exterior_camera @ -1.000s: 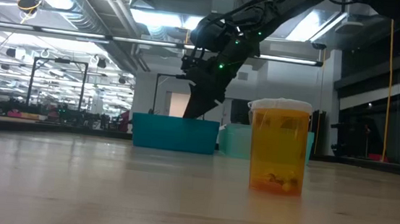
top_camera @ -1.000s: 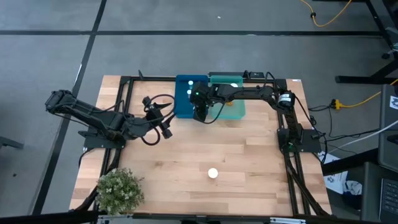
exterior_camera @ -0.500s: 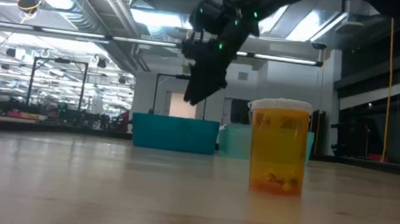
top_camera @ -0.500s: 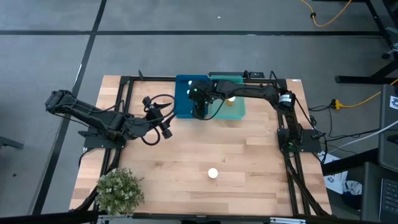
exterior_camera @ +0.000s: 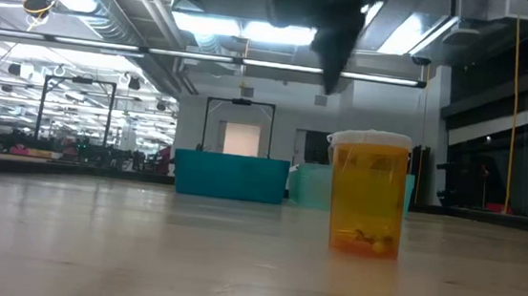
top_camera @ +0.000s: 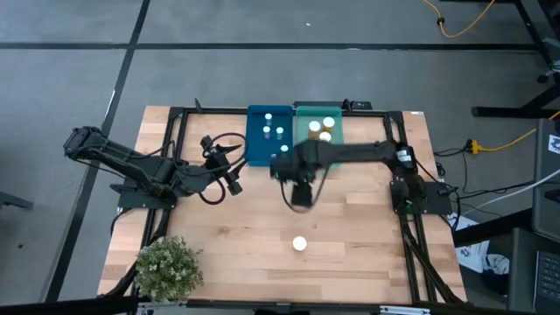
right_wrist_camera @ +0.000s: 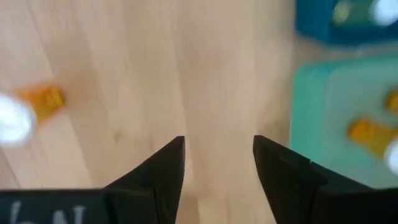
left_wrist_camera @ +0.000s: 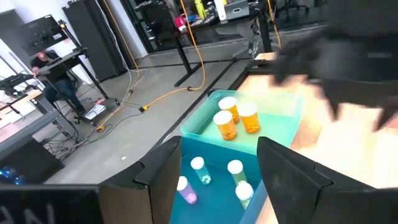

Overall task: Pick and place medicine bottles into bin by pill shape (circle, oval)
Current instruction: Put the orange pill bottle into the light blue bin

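Plainly, the right gripper (right_wrist_camera: 217, 168) has its fingers spread apart with nothing between them, only bare wood showing in the gap. It hangs above the table (top_camera: 367, 227), between the bins and the last loose medicine bottle (top_camera: 300, 244), which stands upright on its own near the front of the table, white cap up; the low view shows its amber body with a few pills at the bottom.

The blue bin (top_camera: 268, 133) holds several slim white-capped bottles, and the teal bin (top_camera: 318, 140) just beside it holds wider amber ones. The left gripper (left_wrist_camera: 211, 171) waits with open fingers, raised over the table's left side and facing the bins.

The step in hand looks like the reach for that remaining bottle. The next move calls for carrying the open fingers over the cap, lowering them either side of the body, and closing squarely so the bottle does not tip. Its wide amber body suggests the teal bin, though the pill shape is too small to tell.
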{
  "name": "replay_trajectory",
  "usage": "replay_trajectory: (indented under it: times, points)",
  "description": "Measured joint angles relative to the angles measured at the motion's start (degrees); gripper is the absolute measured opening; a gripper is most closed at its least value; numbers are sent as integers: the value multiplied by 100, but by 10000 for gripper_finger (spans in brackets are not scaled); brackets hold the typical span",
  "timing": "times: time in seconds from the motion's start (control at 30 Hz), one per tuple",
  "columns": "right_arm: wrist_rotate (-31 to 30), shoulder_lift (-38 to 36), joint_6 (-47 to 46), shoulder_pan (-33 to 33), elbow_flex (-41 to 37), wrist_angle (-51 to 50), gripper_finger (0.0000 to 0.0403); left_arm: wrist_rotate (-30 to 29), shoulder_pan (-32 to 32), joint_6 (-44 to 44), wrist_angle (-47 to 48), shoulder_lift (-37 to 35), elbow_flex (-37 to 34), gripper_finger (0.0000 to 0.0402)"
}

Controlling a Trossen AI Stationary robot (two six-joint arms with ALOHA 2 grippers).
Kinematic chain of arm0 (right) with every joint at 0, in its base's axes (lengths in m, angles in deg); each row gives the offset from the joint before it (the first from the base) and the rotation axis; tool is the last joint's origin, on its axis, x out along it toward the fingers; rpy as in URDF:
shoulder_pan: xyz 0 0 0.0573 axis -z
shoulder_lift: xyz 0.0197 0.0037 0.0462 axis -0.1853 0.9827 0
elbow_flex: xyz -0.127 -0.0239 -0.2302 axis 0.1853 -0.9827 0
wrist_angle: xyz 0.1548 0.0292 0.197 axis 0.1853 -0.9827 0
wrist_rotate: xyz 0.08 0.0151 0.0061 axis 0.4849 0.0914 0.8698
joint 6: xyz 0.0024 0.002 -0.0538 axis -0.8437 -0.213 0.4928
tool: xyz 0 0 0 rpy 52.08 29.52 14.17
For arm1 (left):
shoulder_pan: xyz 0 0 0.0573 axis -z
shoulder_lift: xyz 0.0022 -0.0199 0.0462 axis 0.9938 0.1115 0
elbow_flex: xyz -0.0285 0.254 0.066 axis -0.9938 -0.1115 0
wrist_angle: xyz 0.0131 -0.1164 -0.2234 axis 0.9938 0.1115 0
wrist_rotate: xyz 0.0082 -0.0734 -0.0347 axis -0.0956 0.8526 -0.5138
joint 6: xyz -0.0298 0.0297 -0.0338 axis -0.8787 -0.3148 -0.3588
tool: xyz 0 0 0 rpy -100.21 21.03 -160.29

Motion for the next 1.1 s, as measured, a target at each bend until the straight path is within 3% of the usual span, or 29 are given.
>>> replay_trajectory:
  times: [0.23, 0.4, 0.6, 0.83, 1.1]
  points:
    - [-648, -39, -888, -1348, -663, -607, 178, 0, 0, -10, 15, 0, 0, 202]
    - [-570, -273, -1420, -2446, -1651, -579, 176, 2, 0, -18, 48, 0, 0, 202]
    - [-500, -391, -2223, -3530, -2660, 649, 176, 1, 0, -49, 68, 0, 0, 202]
    - [-89, -391, -2351, -3966, -3141, 2401, 177, 102, 0, -177, 72, 0, 0, 202]
    - [-608, -391, -1519, -3919, -3189, 2657, 177, 147, 0, -177, 74, 0, 0, 202]
